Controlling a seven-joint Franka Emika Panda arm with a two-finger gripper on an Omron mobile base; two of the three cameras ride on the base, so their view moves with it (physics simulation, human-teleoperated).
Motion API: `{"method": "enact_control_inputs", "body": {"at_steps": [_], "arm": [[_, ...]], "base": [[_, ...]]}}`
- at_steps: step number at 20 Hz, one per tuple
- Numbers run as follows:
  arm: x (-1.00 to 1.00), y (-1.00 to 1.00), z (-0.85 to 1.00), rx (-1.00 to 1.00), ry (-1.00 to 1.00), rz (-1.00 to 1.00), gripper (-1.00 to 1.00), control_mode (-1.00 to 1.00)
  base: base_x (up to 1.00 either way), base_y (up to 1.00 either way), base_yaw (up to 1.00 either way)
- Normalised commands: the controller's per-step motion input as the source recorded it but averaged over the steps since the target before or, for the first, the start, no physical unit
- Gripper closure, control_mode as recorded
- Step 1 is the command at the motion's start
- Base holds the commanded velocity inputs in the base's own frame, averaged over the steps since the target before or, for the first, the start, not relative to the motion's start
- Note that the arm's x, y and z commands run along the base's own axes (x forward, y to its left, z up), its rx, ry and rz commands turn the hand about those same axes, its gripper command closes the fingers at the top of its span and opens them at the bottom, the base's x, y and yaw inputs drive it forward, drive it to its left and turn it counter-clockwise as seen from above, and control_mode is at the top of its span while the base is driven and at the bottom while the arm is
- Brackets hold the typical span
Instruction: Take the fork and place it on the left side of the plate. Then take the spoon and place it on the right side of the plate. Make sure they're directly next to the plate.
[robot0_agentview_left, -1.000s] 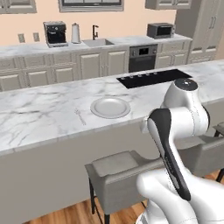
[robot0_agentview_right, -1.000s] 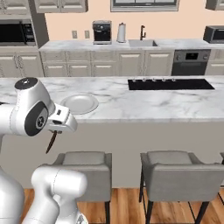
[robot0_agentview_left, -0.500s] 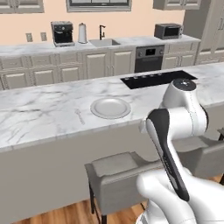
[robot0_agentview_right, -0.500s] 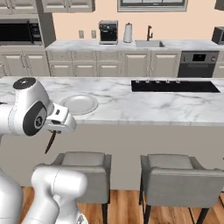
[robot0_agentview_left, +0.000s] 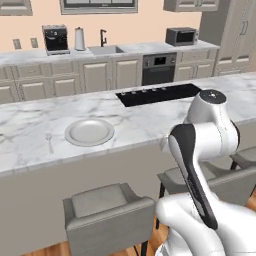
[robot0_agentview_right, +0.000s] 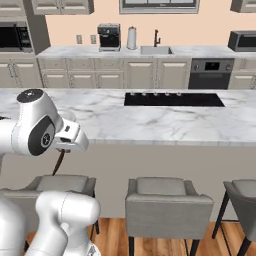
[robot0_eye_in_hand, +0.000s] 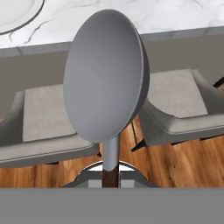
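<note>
The gripper (robot0_agentview_right: 61, 148) was closed on the spoon (robot0_eye_in_hand: 105, 83), which it held by the dark reddish-brown handle. In the hand view the spoon's long axis ran straight away from the hand, with the round silver bowl at the far end and the handle going down between the fingers at the bottom of the view. In the right base view the dark handle hung below the gripper, slanted down and to the left, in front of the counter's edge and above a stool (robot0_agentview_right: 60, 184). The spoon was in the air, not on the counter, and well apart from the plate.

The plate (robot0_agentview_left: 89, 132) lay flat on the marble counter (robot0_agentview_left: 150, 117). The fork (robot0_agentview_left: 49, 142) lay on the counter just beside the plate, on the left side in the left base view, with its long axis running from the near edge toward the far edge and the tines at the far end.

Compared with one second earlier, the whole picture had shifted in both base views, so the base had moved; in the right base view the plate had gone behind the arm. The gripper had stayed closed on the spoon.

The counter was white-grey marble with a black cooktop (robot0_agentview_left: 157, 93) set in it. Grey stools stood before it on a wooden floor. Behind it ran beige cabinets with a sink (robot0_agentview_right: 155, 50), a coffee machine (robot0_agentview_right: 108, 36), an oven (robot0_agentview_right: 210, 71) and a microwave (robot0_agentview_left: 181, 36).
</note>
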Motion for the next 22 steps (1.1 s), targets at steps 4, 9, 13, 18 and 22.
{"method": "enact_control_inputs", "body": {"at_steps": [4, 9, 13, 18, 22], "arm": [[0.5, 0.0, -0.03, 0.03, 0.05, 0.07, 1.0, -1.0], [1.0, 0.24, -0.01, 0.03, 0.11, 0.12, 1.0, -1.0], [1.0, 0.33, 0.0, 0.02, 0.1, 0.09, 1.0, -1.0], [1.0, 0.26, -0.03, 0.01, 0.07, 0.01, 1.0, -1.0], [1.0, 0.25, -0.08, 0.0, 0.04, 0.0, 1.0, -1.0]], "base": [[0.5, -0.04, 0.06], [0.0, 0.0, 0.0], [0.0, 0.0, 0.0], [0.0, 0.0, 0.0], [0.0, 0.0, 0.0]]}}
